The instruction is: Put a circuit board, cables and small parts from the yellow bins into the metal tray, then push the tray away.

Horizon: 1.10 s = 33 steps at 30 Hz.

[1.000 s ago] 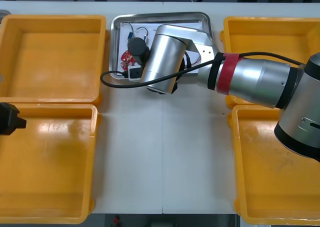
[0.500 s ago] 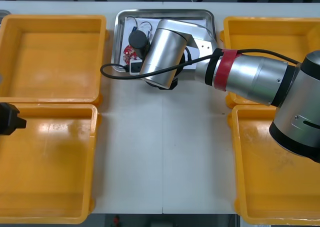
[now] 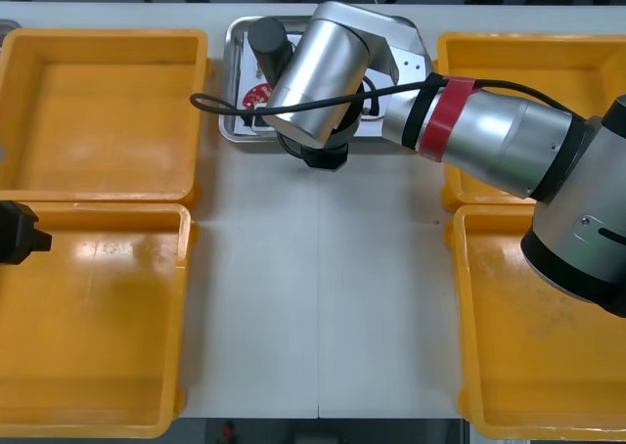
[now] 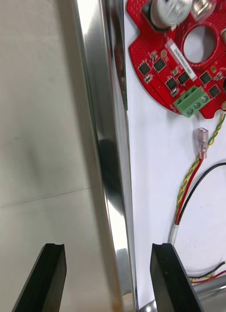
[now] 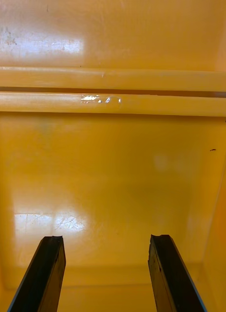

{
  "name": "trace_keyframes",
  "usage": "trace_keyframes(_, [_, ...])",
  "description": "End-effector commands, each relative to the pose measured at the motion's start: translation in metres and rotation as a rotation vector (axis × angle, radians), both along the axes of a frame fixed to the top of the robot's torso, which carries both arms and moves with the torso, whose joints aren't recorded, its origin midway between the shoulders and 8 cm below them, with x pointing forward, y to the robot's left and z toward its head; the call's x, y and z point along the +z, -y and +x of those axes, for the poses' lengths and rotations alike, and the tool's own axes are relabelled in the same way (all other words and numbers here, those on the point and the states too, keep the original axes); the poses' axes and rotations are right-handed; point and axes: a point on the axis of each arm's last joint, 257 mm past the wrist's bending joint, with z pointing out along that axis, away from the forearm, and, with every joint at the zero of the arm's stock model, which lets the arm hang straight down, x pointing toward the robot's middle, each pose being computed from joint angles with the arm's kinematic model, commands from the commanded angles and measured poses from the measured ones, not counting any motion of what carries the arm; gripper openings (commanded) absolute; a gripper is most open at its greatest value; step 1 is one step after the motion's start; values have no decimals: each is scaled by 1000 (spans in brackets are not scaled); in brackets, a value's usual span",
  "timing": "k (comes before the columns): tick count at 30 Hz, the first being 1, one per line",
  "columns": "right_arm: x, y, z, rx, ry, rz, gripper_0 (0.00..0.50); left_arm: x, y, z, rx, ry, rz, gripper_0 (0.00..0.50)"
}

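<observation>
The metal tray (image 3: 230,72) lies at the far middle of the table, white inside, with my right arm reaching across it. My right gripper (image 3: 314,156) is at the tray's near rim. In the right wrist view this gripper (image 4: 108,278) is open and straddles the shiny rim (image 4: 101,122), one finger over the table and one over the tray's white floor. Inside lie a round red circuit board (image 4: 181,58) (image 3: 257,95), a red and yellow cable (image 4: 191,180) and a black cable (image 4: 205,175). My left gripper (image 3: 20,234) (image 5: 105,273) is parked open over the near left bin.
Two yellow bins stand on the left (image 3: 98,111) (image 3: 93,317) and two on the right (image 3: 528,53) (image 3: 528,336). The left wrist view looks at a bare bin floor (image 5: 113,170). Bare table (image 3: 318,288) runs between the bins in front of the tray.
The tray has slid away toward the table's far edge with my right arm following it. My right gripper's fingers have spread apart. The left arm has not moved.
</observation>
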Motion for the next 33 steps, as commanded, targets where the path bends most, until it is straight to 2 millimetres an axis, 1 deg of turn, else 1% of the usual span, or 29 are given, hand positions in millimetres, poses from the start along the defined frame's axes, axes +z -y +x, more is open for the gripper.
trace_keyframes(1, [32, -34, -27, 66, -6, 65, 500, 13, -11, -2, -28, 24, 57, 500])
trace_keyframes(5, [42, -26, -54, 45, -22, 64, 500, 13, -11, -2, -28, 24, 57, 500])
trace_keyframes(7, [47, -18, -65, 27, -36, 59, 500, 13, -11, -2, -28, 24, 57, 500])
trace_keyframes(10, [56, -1, -88, -20, -77, 74, 500, 13, -11, -2, -28, 24, 57, 500])
trace_keyframes(11, [55, 2, -92, -30, -89, 78, 500, 13, -11, -2, -28, 24, 57, 500])
trace_keyframes(12, [59, 8, -98, -46, -99, 93, 500, 13, -11, -2, -28, 24, 57, 500])
trace_keyframes(17, [75, 4, -106, -105, -87, 276, 500, 13, -11, -2, -28, 24, 57, 500])
trace_keyframes(21, [85, 8, -115, -187, -80, 426, 500, 13, -11, -2, -28, 24, 57, 500])
trace_keyframes(23, [87, 17, -120, -229, -79, 486, 500, 13, -11, -2, -28, 24, 57, 500])
trace_keyframes(25, [84, 33, -128, -290, -88, 550, 500, 13, -11, -2, -28, 24, 57, 500])
trace_keyframes(26, [83, 37, -130, -307, -93, 565, 500, 13, -11, -2, -28, 24, 57, 500])
trace_keyframes(28, [77, 58, -139, -390, -108, 634, 500, 13, -11, -2, -28, 24, 57, 500])
trace_keyframes(29, [76, 62, -141, -406, -112, 646, 500, 13, -11, -2, -28, 24, 57, 500])
trace_keyframes(31, [76, 81, -145, -468, -100, 691, 500, 13, -11, -2, -28, 24, 57, 500])
trace_keyframes(33, [80, 92, -147, -509, -78, 725, 500, 13, -11, -2, -28, 24, 57, 500])
